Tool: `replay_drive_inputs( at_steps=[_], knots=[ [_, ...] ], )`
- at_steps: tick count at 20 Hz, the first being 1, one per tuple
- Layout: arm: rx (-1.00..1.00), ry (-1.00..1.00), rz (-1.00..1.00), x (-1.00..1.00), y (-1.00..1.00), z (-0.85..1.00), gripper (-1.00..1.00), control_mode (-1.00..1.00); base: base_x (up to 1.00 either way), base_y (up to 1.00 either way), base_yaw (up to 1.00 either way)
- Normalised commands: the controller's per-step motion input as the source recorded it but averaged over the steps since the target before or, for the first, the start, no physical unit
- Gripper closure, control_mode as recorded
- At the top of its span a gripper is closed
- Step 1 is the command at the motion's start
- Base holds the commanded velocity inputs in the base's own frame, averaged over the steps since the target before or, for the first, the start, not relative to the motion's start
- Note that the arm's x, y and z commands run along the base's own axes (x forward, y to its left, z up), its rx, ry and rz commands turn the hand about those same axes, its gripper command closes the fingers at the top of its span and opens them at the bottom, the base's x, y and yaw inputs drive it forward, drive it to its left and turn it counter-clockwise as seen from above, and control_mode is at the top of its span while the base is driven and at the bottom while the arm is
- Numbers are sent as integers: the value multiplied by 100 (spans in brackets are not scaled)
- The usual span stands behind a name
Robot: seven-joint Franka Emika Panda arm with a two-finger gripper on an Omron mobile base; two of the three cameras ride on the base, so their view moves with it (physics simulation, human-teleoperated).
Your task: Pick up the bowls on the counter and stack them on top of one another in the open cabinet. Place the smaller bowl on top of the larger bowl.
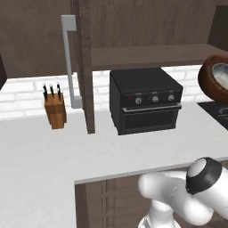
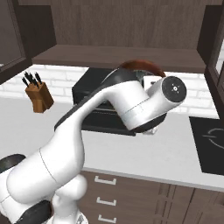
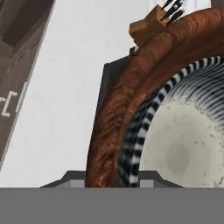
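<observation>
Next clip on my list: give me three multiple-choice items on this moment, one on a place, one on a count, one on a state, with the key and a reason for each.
1. Where is the knife block?
A. on the counter, left of the toaster oven
B. on the cabinet shelf
C. on top of the oven

2. How many knobs are on the oven's front?
A. one
B. three
C. five

3. How is the larger bowl now?
A. flat on the counter
B. raised off the counter, tilted on its side
C. upside down on the shelf

Key: 1 A, the block stands on the worktop beside the cabinet door. 2 B, three round knobs sit in a row. 3 B, it hangs above the counter with its rim facing sideways.
</observation>
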Motion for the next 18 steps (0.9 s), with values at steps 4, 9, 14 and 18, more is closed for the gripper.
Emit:
replay_drive_inputs(
  at_steps=[4, 9, 14, 18],
  knots=[
    [0, 0, 0, 61, 52, 100, 100, -100, 0, 0, 0],
    [-1, 0, 0, 74, 53, 100, 100, -100, 0, 0, 0],
    [-7, 0, 0, 94, 50, 78, 100, -100, 0, 0, 0],
    [-12, 6, -1, 98, 39, 14, 100, -100, 0, 0, 0]
  ],
)
